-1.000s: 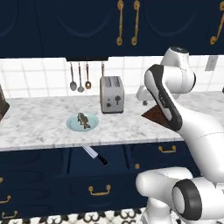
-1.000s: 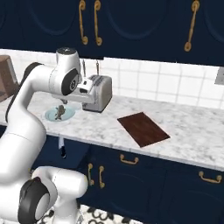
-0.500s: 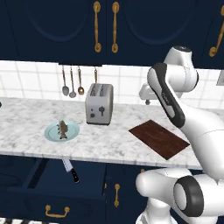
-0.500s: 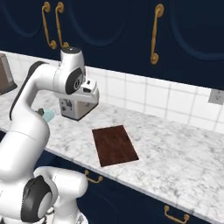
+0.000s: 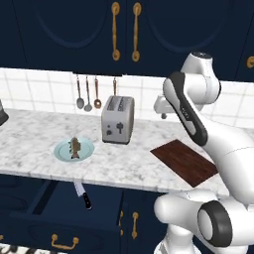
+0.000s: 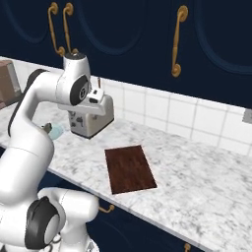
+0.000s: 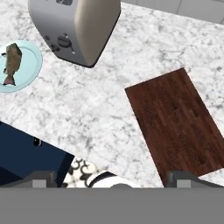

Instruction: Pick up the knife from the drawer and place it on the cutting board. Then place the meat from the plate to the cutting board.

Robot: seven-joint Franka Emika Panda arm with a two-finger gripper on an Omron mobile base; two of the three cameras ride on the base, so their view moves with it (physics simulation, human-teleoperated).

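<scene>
Marble counter (image 5: 134, 163): arm raised high, elbow bent, gripper between toaster and cutting board (image 5: 184, 161).

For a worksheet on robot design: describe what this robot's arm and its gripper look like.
The arm is made of smooth, glossy white rounded segments, with dark grey to black bands and round caps at the joints. No loose cables show. The gripper ends in two small dark grey fingertips.

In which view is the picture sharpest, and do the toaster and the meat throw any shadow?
Hand view: sharpest, board grain clear; the toaster darkens the marble only thinly under its edge. Left base view: even, flat light, no glare; the meat on the plate is small and soft, its shadow too faint to tell. Right base view: the cutting board looks flat, with no visible shadow.
</scene>
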